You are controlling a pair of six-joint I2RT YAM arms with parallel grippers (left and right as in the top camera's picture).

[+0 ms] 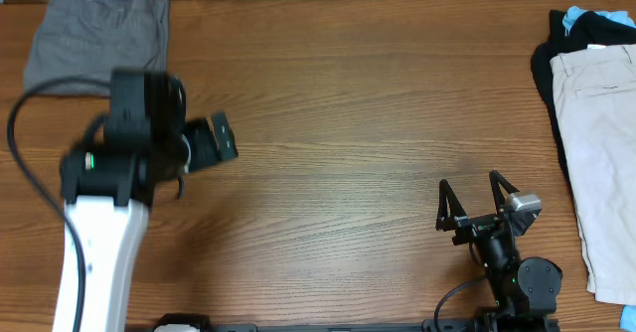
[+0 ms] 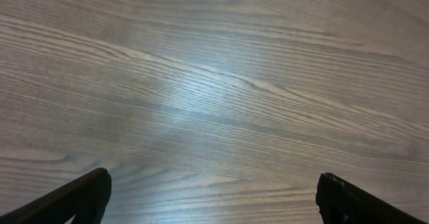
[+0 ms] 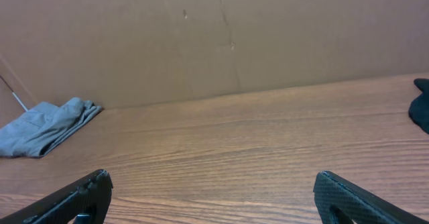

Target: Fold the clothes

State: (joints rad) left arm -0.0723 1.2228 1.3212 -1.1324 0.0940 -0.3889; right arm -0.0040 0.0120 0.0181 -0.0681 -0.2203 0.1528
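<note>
A folded grey garment [image 1: 97, 36] lies at the table's far left corner; it also shows in the right wrist view [image 3: 47, 127]. A pile of unfolded clothes sits at the right edge: beige shorts [image 1: 601, 153] on top of a black garment [image 1: 549, 83], with a bit of blue cloth [image 1: 574, 17] behind. My left gripper [image 1: 221, 140] is open and empty over bare wood at the left, below the grey garment; its fingers frame bare table [image 2: 213, 194]. My right gripper [image 1: 472, 195] is open and empty near the front, left of the pile [image 3: 211, 190].
A brown cardboard wall [image 3: 221, 36] runs along the table's far edge. A black cable [image 1: 25, 163] loops beside the left arm. The black garment's edge shows at the right of the right wrist view [image 3: 421, 110].
</note>
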